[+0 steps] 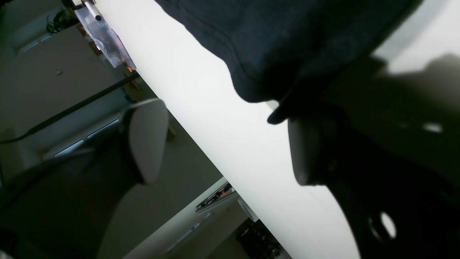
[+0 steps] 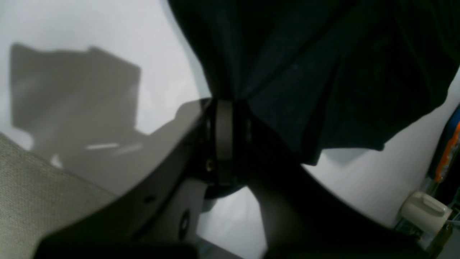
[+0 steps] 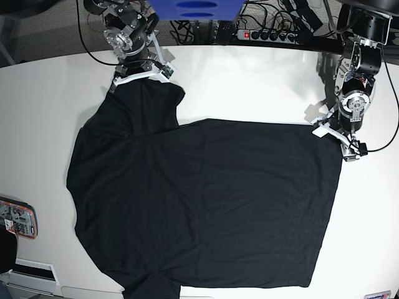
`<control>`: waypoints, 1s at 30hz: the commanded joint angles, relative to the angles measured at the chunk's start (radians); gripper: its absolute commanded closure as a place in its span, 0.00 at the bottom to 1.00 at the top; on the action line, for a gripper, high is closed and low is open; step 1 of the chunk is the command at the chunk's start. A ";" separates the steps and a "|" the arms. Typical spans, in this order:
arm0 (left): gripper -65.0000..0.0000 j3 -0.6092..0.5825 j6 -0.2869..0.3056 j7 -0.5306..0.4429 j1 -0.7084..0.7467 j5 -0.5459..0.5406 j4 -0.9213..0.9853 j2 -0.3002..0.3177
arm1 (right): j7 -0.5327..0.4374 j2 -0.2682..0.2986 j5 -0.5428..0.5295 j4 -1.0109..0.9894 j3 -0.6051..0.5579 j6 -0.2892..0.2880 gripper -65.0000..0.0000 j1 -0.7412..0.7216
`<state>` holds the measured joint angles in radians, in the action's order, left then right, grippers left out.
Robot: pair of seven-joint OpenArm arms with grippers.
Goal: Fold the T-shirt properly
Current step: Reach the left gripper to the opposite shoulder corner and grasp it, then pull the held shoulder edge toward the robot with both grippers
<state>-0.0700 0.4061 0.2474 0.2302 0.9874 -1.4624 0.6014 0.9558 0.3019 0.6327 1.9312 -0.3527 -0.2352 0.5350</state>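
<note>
Arms at far tabletop edge, black T-shirt spread flat.
R tool pinching sleeve corner; L tool low at hem corner, jaws spread wide, gripping nothing.

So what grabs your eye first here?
A big black T-shirt spread almost flat across the white table. The right end effector pinches a sleeve at the far corner, while the left end effector hangs open beside the shirt's hem.
</note>
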 commanded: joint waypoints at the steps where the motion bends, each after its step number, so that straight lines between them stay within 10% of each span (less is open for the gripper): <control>1: 0.24 -0.014 0.076 -0.039 0.021 -0.054 0.018 -0.001 | 0.016 0.004 -0.017 0.006 0.002 -0.014 1.00 0.010; 5: 0.34 -0.015 0.080 -0.039 0.024 -0.054 0.018 -0.001 | 0.016 0.004 -0.017 0.006 0.001 -0.014 1.00 0.010; 12: 1.00 -0.012 0.078 -0.038 0.025 -0.060 0.018 -0.001 | 0.016 0.004 -0.017 0.006 -0.001 -0.014 1.00 0.010; 30: 1.00 0.019 0.075 -0.043 0.024 -0.065 0.016 -0.038 | 0.012 0.004 -0.017 0.007 0.007 -0.014 1.00 -0.022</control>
<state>-0.0448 0.4362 0.2474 0.2466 0.9653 -1.4452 0.5621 0.9661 0.3019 0.6277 1.9308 -0.3481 -0.2440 0.5152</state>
